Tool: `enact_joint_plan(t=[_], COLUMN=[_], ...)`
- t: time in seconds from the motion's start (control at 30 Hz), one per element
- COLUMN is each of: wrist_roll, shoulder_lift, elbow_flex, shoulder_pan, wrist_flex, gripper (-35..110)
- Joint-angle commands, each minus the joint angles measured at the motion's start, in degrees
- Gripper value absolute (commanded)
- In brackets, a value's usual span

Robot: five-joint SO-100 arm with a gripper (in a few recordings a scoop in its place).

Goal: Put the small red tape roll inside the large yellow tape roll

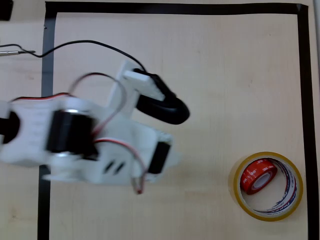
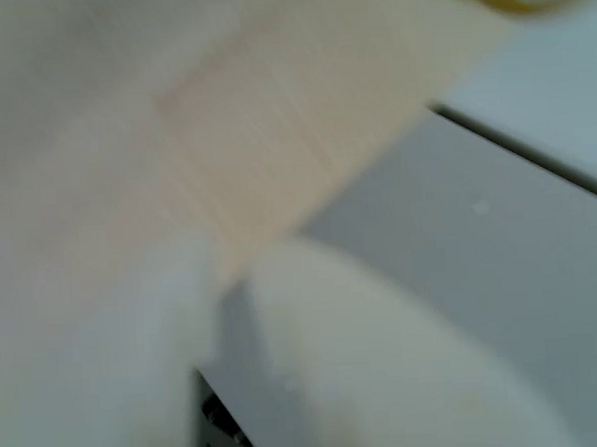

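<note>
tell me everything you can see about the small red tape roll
The small red tape roll is a glossy red ring with a white inner core and faint white print on its side. It sits inside the large yellow tape roll, toward the upper left of the opening, tilted and apparently leaning on the yellow roll's inner wall. Nothing grips it.

Glossy red tape roll (image 1: 258, 176), pale wood-grain table (image 1: 225, 75)

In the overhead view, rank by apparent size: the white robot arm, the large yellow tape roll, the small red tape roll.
1. White robot arm, largest by far, though it is raised nearer the camera, which exaggerates it.
2. Large yellow translucent tape roll.
3. Small glossy red tape roll, lying inside the yellow ring.
</note>
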Motion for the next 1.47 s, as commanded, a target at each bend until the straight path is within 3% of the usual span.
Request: enact_joint_plan(t=[0.0, 0.2, 0.33, 0.6, 0.97, 1.03, 1.1, 1.43], wrist_roll=[-0.18, -0.18, -1.14, -1.93, -5.19, -6.06, -6.94, -7.12], shoulder_lift=[23.73, 46.49, 77.43, 101.16, 122.26, 133.77, 148.18, 148.54], elbow_flex=[11.25, 41.66, 89.21, 133.42, 168.93, 176.31, 181.67, 181.58], shoulder_pan=[0.7, 1.14, 0.62, -0.18, -2.29, -3.69, -3.87, -5.89], wrist_flex=[0.88, -2.11, -27.6, -43.15, -64.95, -64.6, -58.01, -53.44], gripper=[0, 0, 0, 0, 0, 0, 0, 0])
